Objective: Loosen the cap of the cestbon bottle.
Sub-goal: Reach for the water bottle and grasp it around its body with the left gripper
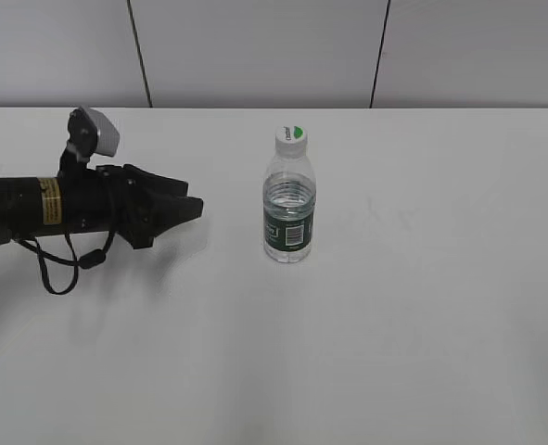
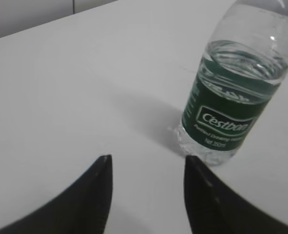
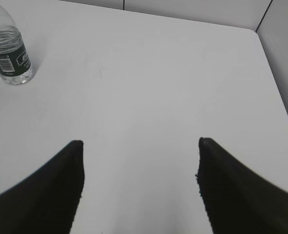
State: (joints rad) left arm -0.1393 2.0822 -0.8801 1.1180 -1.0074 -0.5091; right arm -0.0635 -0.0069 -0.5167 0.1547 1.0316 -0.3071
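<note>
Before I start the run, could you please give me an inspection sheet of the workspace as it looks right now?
Surface: white table, bare apart from the bottle and the arm.
Job's things: cestbon bottle upright near the middle, partly filled; cap on top.
Clutter: nothing seen.
Hands: left hand low over the table, left of the bottle, pointing at it, not touching, fingers apart in the wrist view; right hand open over bare table, far from the bottle, not in the exterior view.
Cables: black cable loop hanging under the left arm.
Surroundings: grey panelled wall behind the table.
</note>
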